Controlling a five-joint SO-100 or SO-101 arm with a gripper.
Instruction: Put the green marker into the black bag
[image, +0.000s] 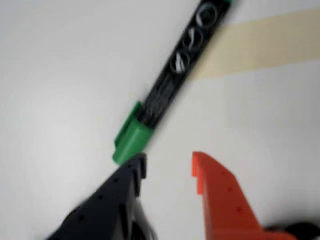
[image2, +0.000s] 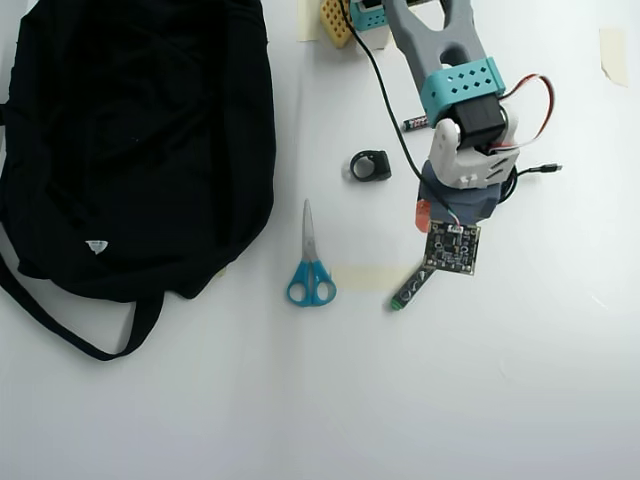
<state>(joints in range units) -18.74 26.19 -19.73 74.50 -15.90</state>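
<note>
In the overhead view, the green marker is seen lying flat on the white table, slanted, with one end tucked under the arm's camera board and the other pointing toward seven o'clock. A strip of beige tape is stuck to the table just beside it at nine o'clock, and the blue-handled scissors lie further out in the same direction, blades pointing to twelve. A small black ring-shaped object rests at about eleven o'clock from the marker, well apart from it. The black bag is spread over the upper left of the table, soft and creased, with a small white tag and a long strap looping out at its seven o'clock side. Nothing lies on the marker itself apart from the overhanging arm.

In the wrist view, the marker is shown as a dark glossy barrel with white markings and a boxy bright green cap, crossing the tape. The gripper is held low over the table with its fingers only slightly apart, the black one just beside the cap and the orange one clear of it; nothing is pinched.
</note>
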